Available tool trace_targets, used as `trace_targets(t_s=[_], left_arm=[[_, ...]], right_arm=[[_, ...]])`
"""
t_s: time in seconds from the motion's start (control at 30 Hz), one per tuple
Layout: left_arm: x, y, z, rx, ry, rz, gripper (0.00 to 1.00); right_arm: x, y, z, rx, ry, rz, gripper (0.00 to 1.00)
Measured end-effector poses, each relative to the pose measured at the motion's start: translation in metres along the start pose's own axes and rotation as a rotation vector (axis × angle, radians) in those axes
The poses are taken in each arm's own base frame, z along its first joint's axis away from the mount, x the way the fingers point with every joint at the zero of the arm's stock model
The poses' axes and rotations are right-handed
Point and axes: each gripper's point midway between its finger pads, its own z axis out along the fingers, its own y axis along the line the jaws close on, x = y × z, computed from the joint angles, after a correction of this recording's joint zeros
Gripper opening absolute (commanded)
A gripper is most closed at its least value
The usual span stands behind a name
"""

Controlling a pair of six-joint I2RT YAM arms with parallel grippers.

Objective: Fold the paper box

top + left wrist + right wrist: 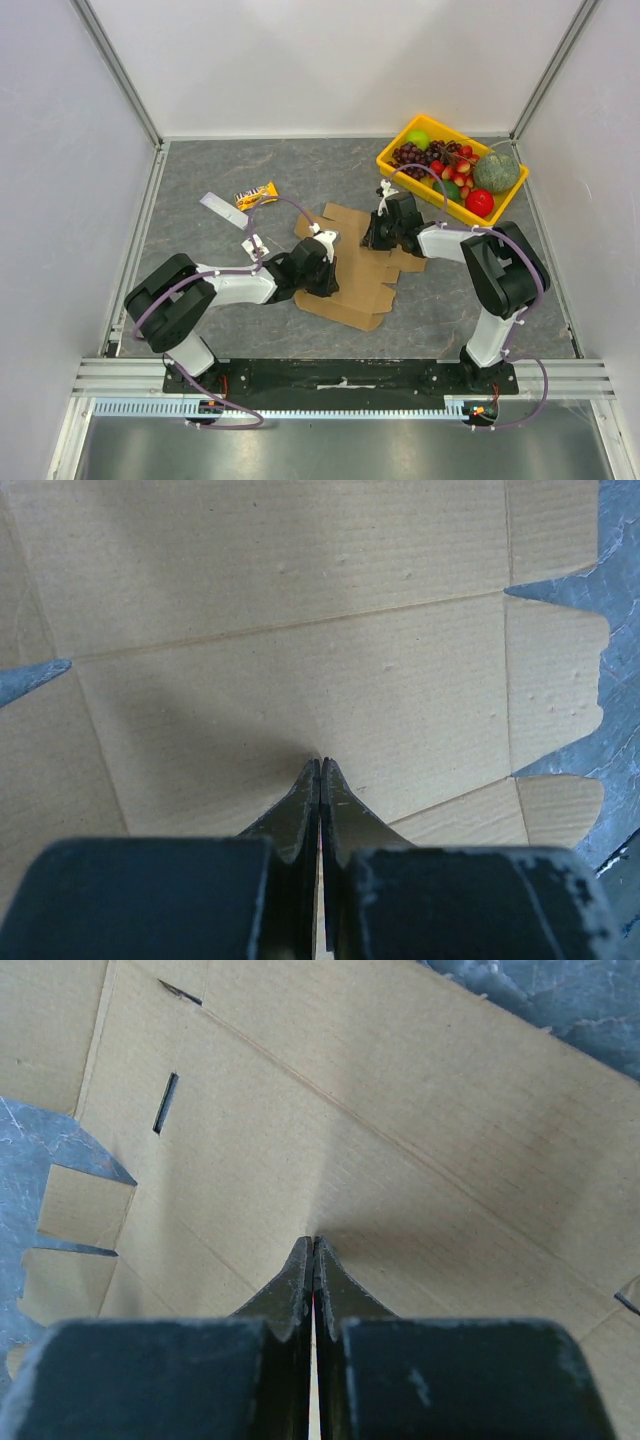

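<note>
1. Nearest the camera in the top view, the two arms reach from their bases at the table's (220, 160) near edge, bent inward toward the middle.
2. The paper box (355, 290), a brown corrugated die-cut sheet, lies unfolded and flat at the centre of the grey table, flaps spread and creases showing.
3. The left gripper (320, 765) is down on the sheet's left part. Its fingers are pressed tightly together with nothing between them, and the tips touch a cardboard panel just beside a crease line.
4. The right gripper (314, 1242) is down on the sheet's far right part. It too is clenched on nothing, and its tips meet the cardboard near a long diagonal crease, with two cut slots off to the left in its wrist view.
5. Beyond the left arm, a yellow snack wrapper (256, 195) and a white slip (217, 205) lie on the table, apart from the cardboard.
6. Farthest back, at the right rear corner, a yellow tray (390, 165) holds grapes (415, 153), a red apple (480, 202) and other fruit, clear of the sheet.
</note>
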Motion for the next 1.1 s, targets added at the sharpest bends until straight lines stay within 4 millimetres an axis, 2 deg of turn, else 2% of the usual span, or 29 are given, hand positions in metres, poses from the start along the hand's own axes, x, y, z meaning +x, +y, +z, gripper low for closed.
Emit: trace_targets(t_s=[0.33, 0.9, 1.1], left_arm=[[-0.002, 0.005, 0.001, -0.029, -0.016, 0.001, 0.02], [-0.013, 0.023, -0.001, -0.136, -0.072, 0.003, 0.02], [-0.011, 0.029, -0.007, -0.148, -0.079, 0.014, 0.02]], right_arm=[[-0.005, 0.006, 0.008, -0.034, -0.024, 0.004, 0.0], [-0.009, -0.003, 0.005, 0.03, -0.043, -0.001, 0.0], [-0.008, -0.004, 0.003, 0.04, -0.037, -0.005, 0.01]])
